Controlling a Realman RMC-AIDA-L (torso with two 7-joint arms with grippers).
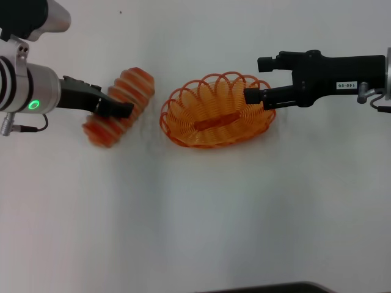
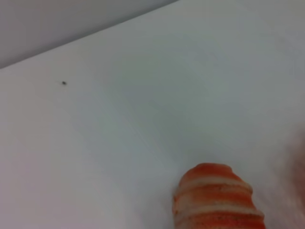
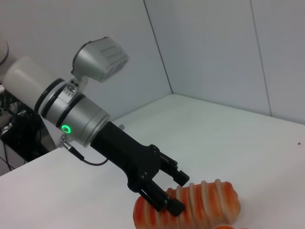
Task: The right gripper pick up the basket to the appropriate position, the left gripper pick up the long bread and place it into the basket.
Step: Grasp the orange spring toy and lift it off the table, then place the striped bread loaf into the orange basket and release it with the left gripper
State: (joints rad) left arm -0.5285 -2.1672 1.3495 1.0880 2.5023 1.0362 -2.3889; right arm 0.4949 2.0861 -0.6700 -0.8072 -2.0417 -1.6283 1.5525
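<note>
The long bread (image 1: 135, 85), striped orange and cream, lies slantwise at the left of the white table. My left gripper (image 1: 119, 110) is closing across its middle, one finger on each side, as the right wrist view shows (image 3: 181, 192). One rounded end of the bread (image 2: 217, 200) shows in the left wrist view, and the whole loaf (image 3: 209, 200) in the right wrist view. The oval orange basket (image 1: 201, 104) sits a little to the right of the bread. My right gripper (image 1: 253, 96) is open above its right rim. The bread is still on the table.
The white table (image 1: 195, 213) runs on all sides. A small dark speck (image 1: 120, 11) lies at the far side. A dark edge (image 1: 269, 288) shows at the near side. Grey walls (image 3: 214, 47) stand behind the table.
</note>
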